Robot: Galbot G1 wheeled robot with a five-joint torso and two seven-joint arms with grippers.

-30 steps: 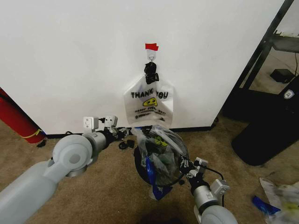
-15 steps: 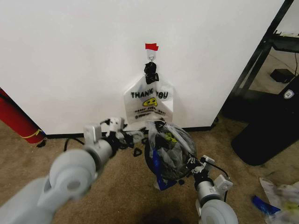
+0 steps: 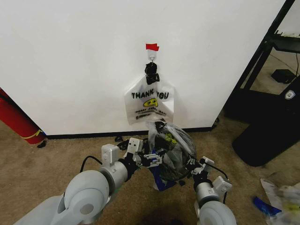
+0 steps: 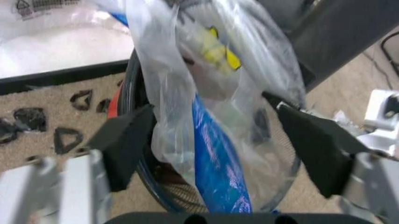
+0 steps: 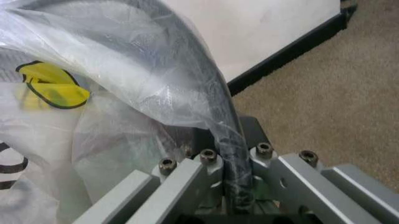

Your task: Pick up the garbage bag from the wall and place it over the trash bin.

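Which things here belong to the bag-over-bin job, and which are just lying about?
Job: translucent blue-panelled garbage bag; round black trash bin; white wall; left gripper, open around the bag; right gripper, clamping the rim.
Lying about: whitish "THANK YOU" bag; red cylinder.

A whitish "THANK YOU" bag [image 3: 149, 101] hangs from a black clip [image 3: 151, 72]. A red cylinder [image 3: 18, 120] leans at the left edge of the brown carpet [image 3: 61, 157]. Small black plastic pieces [image 4: 44, 122] lie scattered on the carpet near the baseboard. At the right stand a black rack [image 3: 262, 61] and a dark rounded container [image 3: 267, 133]; crumpled plastic bags [image 3: 281, 197] lie in the carpet's right near corner.
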